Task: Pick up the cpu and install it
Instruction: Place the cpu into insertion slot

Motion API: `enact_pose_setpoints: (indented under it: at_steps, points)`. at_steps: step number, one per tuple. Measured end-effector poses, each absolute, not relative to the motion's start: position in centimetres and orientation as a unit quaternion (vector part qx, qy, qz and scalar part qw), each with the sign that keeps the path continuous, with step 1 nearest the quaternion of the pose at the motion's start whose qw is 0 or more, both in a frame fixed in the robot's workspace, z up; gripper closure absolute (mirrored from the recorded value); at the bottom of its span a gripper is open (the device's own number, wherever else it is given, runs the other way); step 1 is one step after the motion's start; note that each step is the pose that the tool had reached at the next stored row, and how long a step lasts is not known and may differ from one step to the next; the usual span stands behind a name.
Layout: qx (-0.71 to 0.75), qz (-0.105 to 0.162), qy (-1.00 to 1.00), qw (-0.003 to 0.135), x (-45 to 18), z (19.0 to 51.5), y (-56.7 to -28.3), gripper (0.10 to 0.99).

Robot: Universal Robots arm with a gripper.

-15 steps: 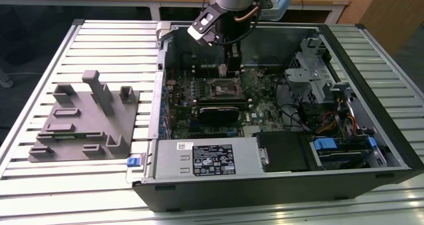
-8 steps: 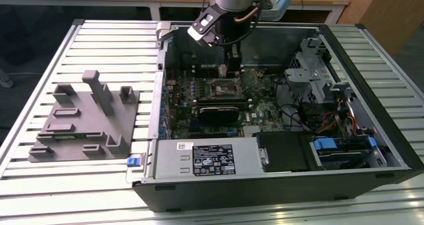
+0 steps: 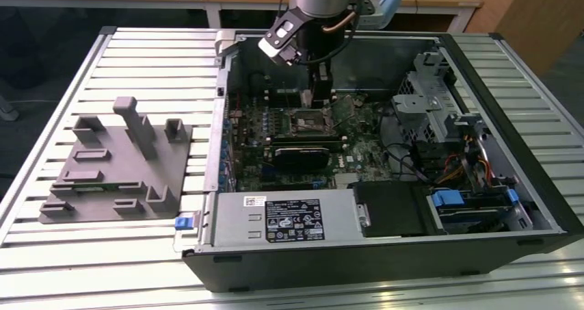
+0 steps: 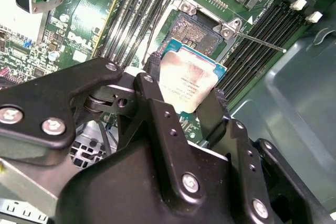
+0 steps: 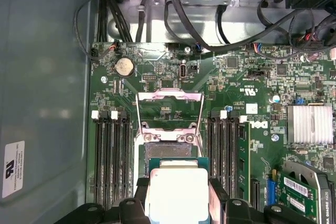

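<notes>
The cpu [image 4: 187, 78], a small square chip with a pale silver top and green rim, is clamped between my gripper's [image 4: 184, 100] two black fingers [image 4: 153, 94]. In the first wrist view the cpu [image 5: 178, 191] hangs just short of the open socket [image 5: 168, 152], whose metal load plate [image 5: 169, 107] stands flipped up. The socket [image 4: 198, 23] lies bare beyond the chip in the second wrist view. In the exterior view my gripper [image 3: 319, 96] reaches down into the open computer case, a little above the socket [image 3: 306, 122] on the motherboard.
A grey plastic tray [image 3: 114, 166] lies on the slatted table at the exterior view's left. Inside the case [image 3: 383, 248], memory slots [image 5: 110, 156] flank the socket, a black graphics card [image 3: 308, 154] sits near it, and cables [image 5: 173, 9] and drive bays [image 3: 438, 111] crowd the right side.
</notes>
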State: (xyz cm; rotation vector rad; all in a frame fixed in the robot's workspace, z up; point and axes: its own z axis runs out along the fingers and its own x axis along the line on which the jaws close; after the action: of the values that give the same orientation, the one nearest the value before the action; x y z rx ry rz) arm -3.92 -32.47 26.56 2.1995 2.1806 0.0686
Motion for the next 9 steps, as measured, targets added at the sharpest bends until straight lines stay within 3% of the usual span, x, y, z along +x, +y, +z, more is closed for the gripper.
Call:
enact_pose_setpoints:
  at_steps: [9]
  points:
    - [0.698,0.022,0.715,0.021,-3.92,26.33,-32.25,0.553]
